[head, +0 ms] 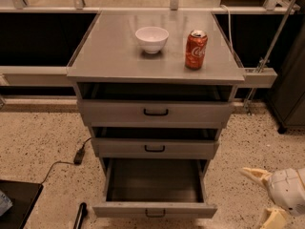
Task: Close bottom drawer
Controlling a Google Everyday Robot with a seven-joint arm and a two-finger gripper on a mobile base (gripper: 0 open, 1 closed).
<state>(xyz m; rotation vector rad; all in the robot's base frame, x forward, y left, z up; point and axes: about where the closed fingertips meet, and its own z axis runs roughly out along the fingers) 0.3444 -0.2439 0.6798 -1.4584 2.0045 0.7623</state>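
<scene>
The bottom drawer (155, 209) of the grey metal cabinet is pulled far out, and its deep plain tray (155, 181) is bare. Its small black loop handle (155, 213) sits at the frame's lower edge. The two drawers above it are each pulled out a little. My gripper (260, 197) is at the lower right, over the floor, to the right of the bottom drawer and apart from it. Its cream fingers (253, 174) are spread open and hold nothing.
A white bowl (152, 38) and a red soda can (196, 49) stand on the cabinet top (109, 56). A black cable with a plug (78, 155) lies on the speckled floor at the left. A dark mat (14, 202) is at the lower left. A dark cabinet (290, 94) stands at the right.
</scene>
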